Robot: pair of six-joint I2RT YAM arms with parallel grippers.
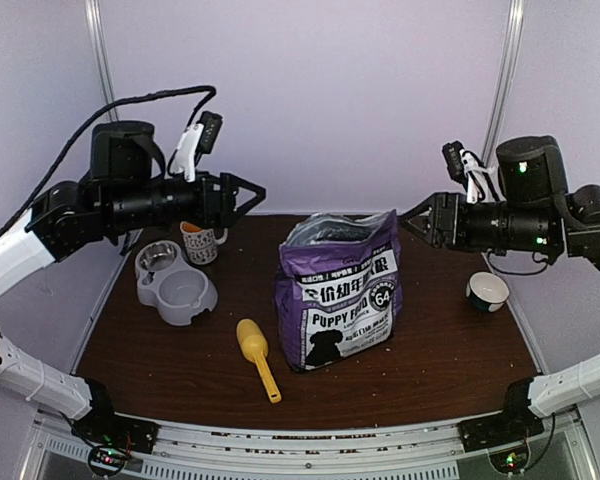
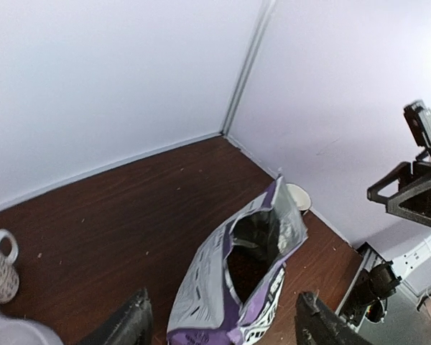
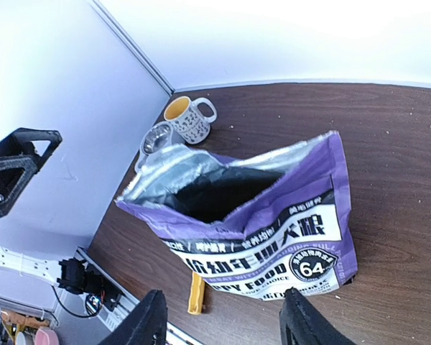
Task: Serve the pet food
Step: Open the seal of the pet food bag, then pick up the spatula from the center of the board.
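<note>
I see my left gripper (image 1: 252, 202) with its jaws spread and empty, raised up and to the left of the bag of pet food (image 1: 340, 290). My right gripper (image 1: 412, 222) is also spread and empty, near the right of the bag's open top. The bag stands upright mid-table (image 1: 440, 350) between them, touching neither. A yellow scoop (image 1: 257, 355) lies just beside it on the left.

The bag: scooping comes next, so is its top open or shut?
Open: the bag stands upright with its mouth spread, and its dark inside shows in both wrist views.
</note>
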